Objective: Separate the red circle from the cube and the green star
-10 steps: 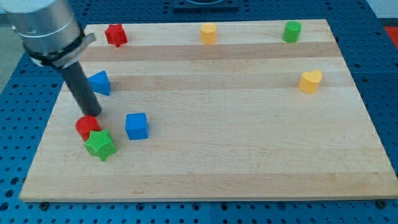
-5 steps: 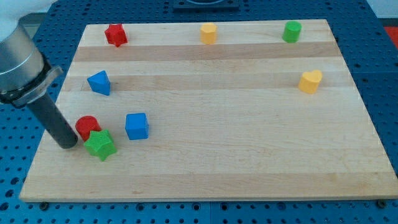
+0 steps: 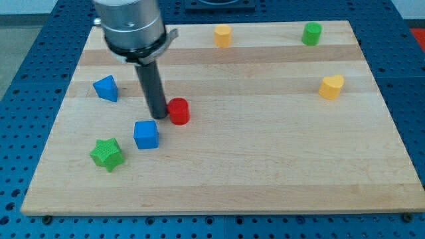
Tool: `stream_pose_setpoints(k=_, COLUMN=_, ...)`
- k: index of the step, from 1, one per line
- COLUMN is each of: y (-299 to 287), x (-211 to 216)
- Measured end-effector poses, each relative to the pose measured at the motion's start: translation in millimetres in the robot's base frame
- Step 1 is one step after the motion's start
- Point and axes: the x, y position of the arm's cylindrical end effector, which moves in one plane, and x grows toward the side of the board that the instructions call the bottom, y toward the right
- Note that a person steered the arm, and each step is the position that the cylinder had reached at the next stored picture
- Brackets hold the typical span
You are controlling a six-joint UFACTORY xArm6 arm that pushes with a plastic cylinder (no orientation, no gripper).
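The red circle (image 3: pixel 178 111) sits left of the board's middle. My tip (image 3: pixel 159 116) touches its left side. The blue cube (image 3: pixel 146 134) lies just below and left of the tip, apart from the red circle. The green star (image 3: pixel 107 154) lies further to the lower left, near the board's left edge.
A blue triangular block (image 3: pixel 105 87) lies at the left. A yellow block (image 3: pixel 223 35) and a green cylinder (image 3: pixel 311 33) sit along the top edge, and a yellow heart-like block (image 3: pixel 331 87) at the right. The arm hides the top-left corner of the wooden board (image 3: pixel 265 159).
The red circle has moved up and to the right, away from the green star and past the blue cube. My tip moved from the circle's left to follow it rightwards.
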Motion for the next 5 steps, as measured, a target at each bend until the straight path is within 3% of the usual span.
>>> stream_pose_setpoints(k=2, y=-26.6, x=38.7)
stream_pose_setpoints(k=5, y=-96.5, x=23.0)
